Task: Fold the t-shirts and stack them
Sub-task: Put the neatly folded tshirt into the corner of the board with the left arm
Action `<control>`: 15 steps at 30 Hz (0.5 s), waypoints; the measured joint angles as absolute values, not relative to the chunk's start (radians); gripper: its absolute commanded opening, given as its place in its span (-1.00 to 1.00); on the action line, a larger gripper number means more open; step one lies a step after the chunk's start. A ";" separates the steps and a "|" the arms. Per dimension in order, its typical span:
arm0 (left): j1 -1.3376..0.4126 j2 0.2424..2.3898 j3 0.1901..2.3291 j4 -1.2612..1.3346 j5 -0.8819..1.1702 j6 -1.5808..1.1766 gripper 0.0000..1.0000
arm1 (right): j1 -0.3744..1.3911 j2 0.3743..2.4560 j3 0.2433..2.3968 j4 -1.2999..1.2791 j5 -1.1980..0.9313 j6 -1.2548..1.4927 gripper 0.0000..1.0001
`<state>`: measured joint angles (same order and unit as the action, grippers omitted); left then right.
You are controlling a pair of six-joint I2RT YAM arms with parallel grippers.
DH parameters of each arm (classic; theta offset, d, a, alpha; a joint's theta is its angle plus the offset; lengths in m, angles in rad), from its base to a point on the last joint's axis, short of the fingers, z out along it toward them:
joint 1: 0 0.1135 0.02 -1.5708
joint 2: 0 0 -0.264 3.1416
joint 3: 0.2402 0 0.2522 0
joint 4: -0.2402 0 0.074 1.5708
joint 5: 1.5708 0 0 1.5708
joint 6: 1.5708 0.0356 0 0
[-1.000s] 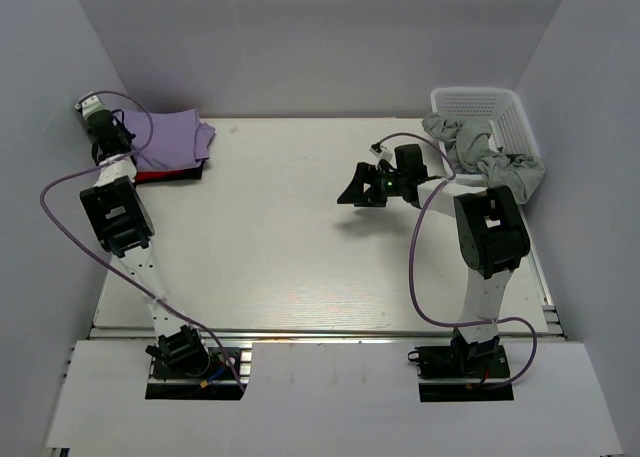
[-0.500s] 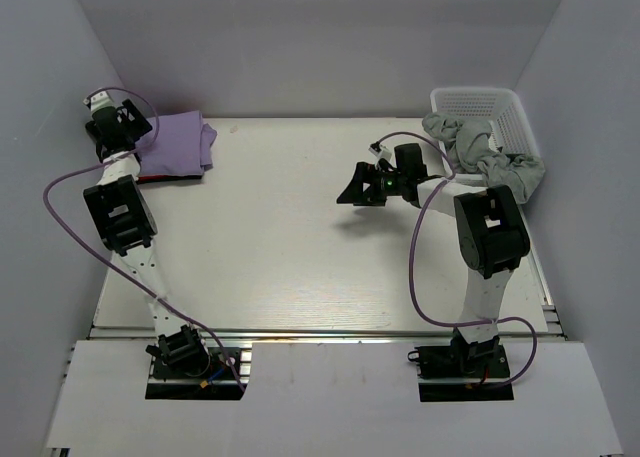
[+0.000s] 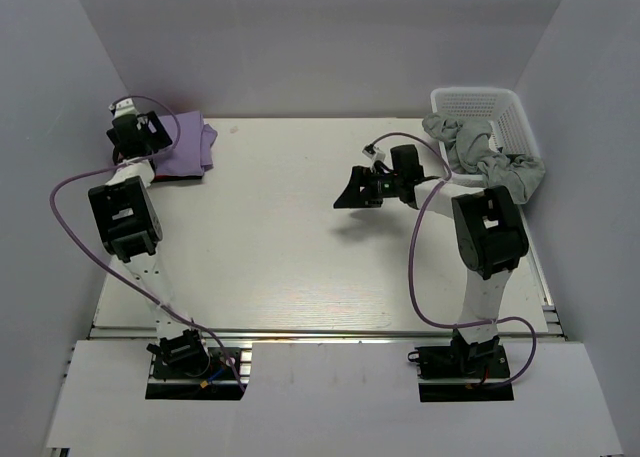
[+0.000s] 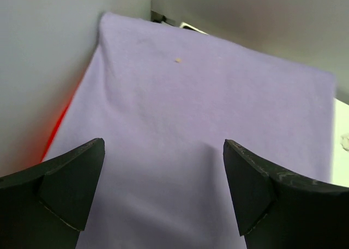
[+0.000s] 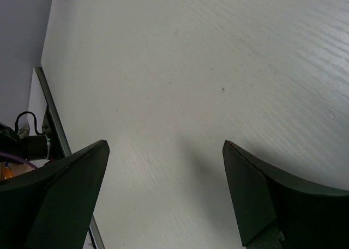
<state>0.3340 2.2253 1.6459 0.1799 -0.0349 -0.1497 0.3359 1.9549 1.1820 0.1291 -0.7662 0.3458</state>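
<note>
T-shirts: 2 | lavender t-shirt (image 4: 218,91) folded flat, smooth, on top | red t-shirt (image 4: 59,123) beneath, edge only | left gripper (image 4: 163,145) fingers apart, empty | right gripper (image 5: 165,145) fingers apart, empty

A robotics lab cell was indicated: a white table (image 3: 290,257) was boxed in by plain grey walls (image 3: 320,47), and the left arm (image 3: 125,220) and right arm (image 3: 487,232), trailing purple cables (image 3: 412,272), were bolted at its near edge.
</note>
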 measured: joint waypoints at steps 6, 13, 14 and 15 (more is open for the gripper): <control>0.286 2.078 1.531 0.190 -0.111 -0.126 0.99 | 0.351 1.926 1.144 0.130 -0.774 0.321 0.81; 0.216 1.845 1.345 0.169 -0.136 -0.163 0.99 | 0.354 1.841 1.055 0.155 -0.772 0.318 0.81; 0.200 1.805 1.296 0.168 -0.125 -0.179 0.99 | 0.354 1.827 1.037 0.168 -0.770 0.324 0.81; 0.177 1.761 1.238 0.171 -0.115 -0.197 0.99 | 0.354 1.812 1.021 0.175 -0.769 0.329 0.81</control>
